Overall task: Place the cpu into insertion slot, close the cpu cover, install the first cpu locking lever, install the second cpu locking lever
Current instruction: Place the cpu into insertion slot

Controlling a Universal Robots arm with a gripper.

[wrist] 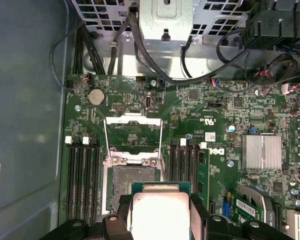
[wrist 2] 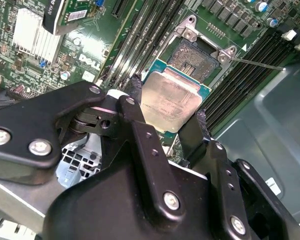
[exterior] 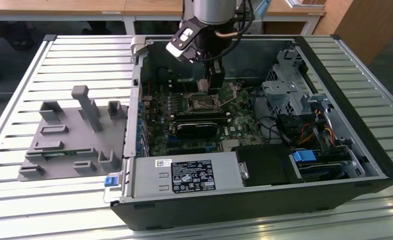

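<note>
Step one in hand. Holding cpu (wrist: 160, 217) clenched in gripper (wrist 2: 168, 105), hovering near insertion slot (exterior: 202, 104), toward 1 o'clock in exterior view (cpu cover (wrist: 133, 120) open). Probably needs squaring over slot before lowering.

Grey fixture (exterior: 56, 142) (beside open case (exterior: 216, 210)), slatted table (exterior: 82, 55)

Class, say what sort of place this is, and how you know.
Probably a robotics lab bench: an open computer case on a slatted metal table, the pincer holding the cpu over its motherboard.
</note>
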